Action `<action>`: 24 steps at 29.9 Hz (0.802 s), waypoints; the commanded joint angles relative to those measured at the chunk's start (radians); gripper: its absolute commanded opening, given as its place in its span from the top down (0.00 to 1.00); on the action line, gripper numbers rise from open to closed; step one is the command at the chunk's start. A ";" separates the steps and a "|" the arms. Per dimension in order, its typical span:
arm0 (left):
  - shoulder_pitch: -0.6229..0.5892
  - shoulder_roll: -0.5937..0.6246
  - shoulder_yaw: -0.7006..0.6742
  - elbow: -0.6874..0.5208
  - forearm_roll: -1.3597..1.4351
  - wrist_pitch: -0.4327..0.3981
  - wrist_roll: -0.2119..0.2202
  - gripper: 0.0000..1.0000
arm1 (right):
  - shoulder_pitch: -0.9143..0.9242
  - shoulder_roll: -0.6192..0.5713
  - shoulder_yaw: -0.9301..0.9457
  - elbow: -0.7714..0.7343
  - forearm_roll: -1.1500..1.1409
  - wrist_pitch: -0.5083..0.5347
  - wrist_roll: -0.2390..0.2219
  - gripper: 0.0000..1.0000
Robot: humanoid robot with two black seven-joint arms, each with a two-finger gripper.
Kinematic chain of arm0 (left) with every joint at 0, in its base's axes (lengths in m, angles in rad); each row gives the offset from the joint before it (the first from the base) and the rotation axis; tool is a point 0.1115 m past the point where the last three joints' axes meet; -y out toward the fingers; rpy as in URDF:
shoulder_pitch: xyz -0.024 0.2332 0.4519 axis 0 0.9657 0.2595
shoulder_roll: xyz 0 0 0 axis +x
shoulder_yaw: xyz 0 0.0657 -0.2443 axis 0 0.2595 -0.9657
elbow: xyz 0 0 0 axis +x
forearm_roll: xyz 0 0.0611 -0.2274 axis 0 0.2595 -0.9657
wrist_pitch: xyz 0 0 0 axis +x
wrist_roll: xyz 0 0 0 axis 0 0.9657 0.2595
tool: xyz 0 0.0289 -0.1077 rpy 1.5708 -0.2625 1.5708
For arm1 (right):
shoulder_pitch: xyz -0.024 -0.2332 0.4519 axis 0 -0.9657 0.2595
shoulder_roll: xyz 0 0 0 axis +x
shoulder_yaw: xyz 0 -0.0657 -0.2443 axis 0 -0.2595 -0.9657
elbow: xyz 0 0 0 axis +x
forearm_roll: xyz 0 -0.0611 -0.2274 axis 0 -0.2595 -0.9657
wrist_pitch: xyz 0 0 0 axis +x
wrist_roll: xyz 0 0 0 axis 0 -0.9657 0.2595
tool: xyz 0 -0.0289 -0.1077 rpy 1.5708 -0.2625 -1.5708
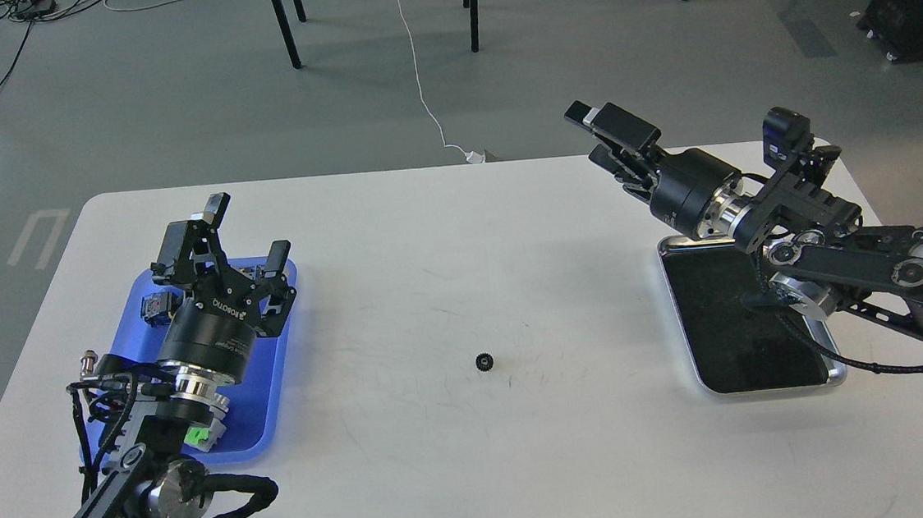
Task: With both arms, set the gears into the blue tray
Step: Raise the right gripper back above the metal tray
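Left tool (249, 226) hanging over blue tray (263, 406) at near left, fingers spread wide, holding nothing; probably parked there so a drop lands inside the rim. Showing under the arm: coloured switch parts in tray, no gears visible there.

Sitting mid-desk (428, 253), slightly near: one gear (484, 362), tiny, black, toothed, lying flat, centre hole barely visible, well apart from both tools and trays.

Right tool (604, 136) hovering past far edge of black tray (752, 335), fingers close together, nothing seen gripped. Black tray looking bare.

White table (461, 457), blue tray (270, 389) left, gear (484, 362) centre, black tray (752, 343) right
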 commanded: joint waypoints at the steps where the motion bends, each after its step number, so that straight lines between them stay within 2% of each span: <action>1: 0.001 0.004 0.000 0.001 0.000 -0.001 -0.002 0.02 | -0.063 -0.050 0.120 0.030 0.113 0.011 0.000 0.04; 5: -0.001 0.006 0.000 0.001 -0.003 -0.001 -0.003 0.02 | -0.092 -0.079 0.160 0.028 0.193 0.080 0.000 0.04; 7: -0.004 0.006 0.000 0.002 -0.005 -0.001 -0.024 0.02 | -0.117 -0.114 0.183 0.024 0.309 0.184 0.000 0.04; 9: -0.006 0.006 0.000 0.002 -0.005 -0.001 -0.034 0.02 | -0.129 -0.127 0.187 0.022 0.352 0.222 0.000 0.04; 12: -0.006 0.006 0.000 0.002 -0.005 -0.001 -0.034 0.02 | -0.129 -0.127 0.187 0.022 0.352 0.223 0.000 0.04; 13: -0.015 0.006 0.006 0.007 0.006 -0.002 -0.051 0.02 | -0.175 -0.154 0.203 0.022 0.439 0.303 0.000 0.04; 17: -0.039 0.012 0.033 0.007 0.008 -0.021 -0.074 0.02 | -0.221 -0.154 0.239 0.019 0.495 0.313 0.000 0.04; 24: -0.065 0.042 0.086 0.005 0.081 -0.042 -0.075 0.02 | -0.243 -0.142 0.238 0.015 0.492 0.318 0.000 0.04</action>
